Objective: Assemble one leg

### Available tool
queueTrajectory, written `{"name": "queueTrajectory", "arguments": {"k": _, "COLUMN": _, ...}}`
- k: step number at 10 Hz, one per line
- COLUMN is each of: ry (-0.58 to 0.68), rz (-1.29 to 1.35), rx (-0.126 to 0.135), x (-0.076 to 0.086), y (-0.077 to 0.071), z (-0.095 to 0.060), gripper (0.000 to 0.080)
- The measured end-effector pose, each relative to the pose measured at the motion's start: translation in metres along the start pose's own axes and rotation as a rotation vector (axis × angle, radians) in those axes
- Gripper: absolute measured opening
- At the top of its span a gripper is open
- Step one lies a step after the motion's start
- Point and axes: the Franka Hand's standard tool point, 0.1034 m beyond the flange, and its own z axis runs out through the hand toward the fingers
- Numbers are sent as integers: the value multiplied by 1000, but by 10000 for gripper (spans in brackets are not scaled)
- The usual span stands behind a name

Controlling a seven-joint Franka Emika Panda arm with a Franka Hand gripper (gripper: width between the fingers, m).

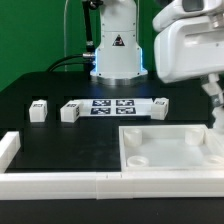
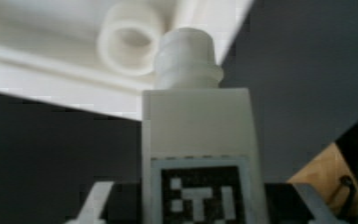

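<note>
Your gripper point(image 2: 199, 208) is clenched on the leg point(image 2: 197, 125). In the wrist view its fingers point(image 2: 98, 204) flank the tagged end, and the post runs straight out ahead of them. The leg's narrow tip lies just beside a round corner socket point(image 2: 130, 42) of the white panel point(image 1: 165, 150) — you cannot tell whether it touches. In the exterior view the arm hangs over the panel's far corner, at that view's right edge. On the black worktop point(image 1: 60, 140), a loose leg point(image 1: 38, 110) and a second loose leg point(image 1: 70, 112) lie to the exterior view's left of the marker board point(image 1: 112, 106), and a third loose leg point(image 1: 160, 104) lies at its right end.
</note>
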Motion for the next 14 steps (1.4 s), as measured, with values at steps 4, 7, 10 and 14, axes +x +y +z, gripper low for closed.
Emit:
{"name": "queueTrajectory", "arguments": {"k": 4, "ry": 27, "rz": -46, "rx": -14, "x": 12, "y": 22, "z": 12, "gripper": 291}}
{"name": "queueTrajectory", "arguments": {"k": 7, "ry": 175, "rz": -59, "rx": -66, "x": 10, "y": 29, "z": 14, "gripper": 291}}
{"name": "queueTrajectory", "arguments": {"k": 10, "ry": 165, "rz": -58, "rx": -62, "x": 5, "y": 27, "z": 18, "gripper": 291}}
{"name": "queueTrajectory", "arguments": {"k": 14, "ry": 154, "rz": -63, "rx": -54, "x": -1, "y": 21, "z": 21, "gripper": 291}}
